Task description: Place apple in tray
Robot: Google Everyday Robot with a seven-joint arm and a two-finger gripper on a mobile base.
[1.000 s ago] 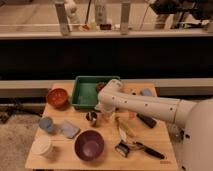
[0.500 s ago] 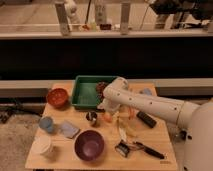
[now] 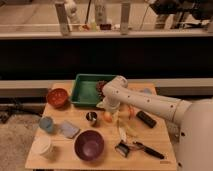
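Observation:
The apple (image 3: 107, 116) is a small orange-yellow fruit lying on the wooden table, just in front of the tray's near right corner. The green rectangular tray (image 3: 86, 91) stands at the back middle of the table. My gripper (image 3: 109, 105) hangs from the white arm's wrist, pointing down right above the apple at the tray's front right edge. I cannot tell whether it touches the apple.
An orange-red bowl (image 3: 57, 97) stands left of the tray. A purple bowl (image 3: 89, 145), metal cup (image 3: 91, 117), blue cup (image 3: 46, 124), white cup (image 3: 42, 146) and grey pad (image 3: 69, 130) lie in front. A black block (image 3: 146, 119), an orange item (image 3: 131, 111) and black tools (image 3: 147, 149) lie to the right.
The arm's wrist has shifted slightly right and back toward the tray. The apple stays on the table below the gripper.

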